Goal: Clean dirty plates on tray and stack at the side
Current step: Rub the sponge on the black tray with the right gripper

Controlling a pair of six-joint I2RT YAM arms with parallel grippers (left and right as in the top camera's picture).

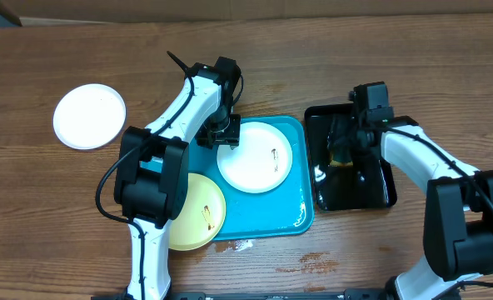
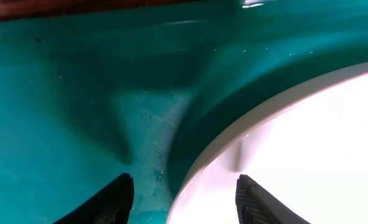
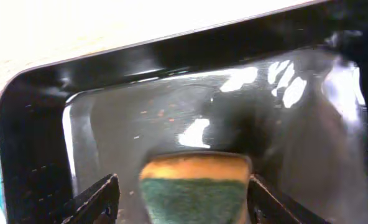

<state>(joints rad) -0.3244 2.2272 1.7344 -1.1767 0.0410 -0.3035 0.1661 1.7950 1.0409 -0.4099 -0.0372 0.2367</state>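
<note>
turquoise rectangular plastic tray [image 1: 263,212]; white round plastic plate [image 1: 255,158] with dark smudge; pale yellow round plate [image 1: 201,200], dark-smudged; yellow-and-green sponge [image 3: 193,186]; glossy black tray [image 3: 41,112].

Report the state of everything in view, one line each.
Centre white plate: smudged, flat in the blue tray.
Yellow plate: smudged, lying across that tray's near rim.
Left white plate: outside both trays, no visible smudge.
Sponge: in the black tray, not gripped.
Left gripper: open, straddling the centre plate's rim.
Right gripper: open around it.
</note>
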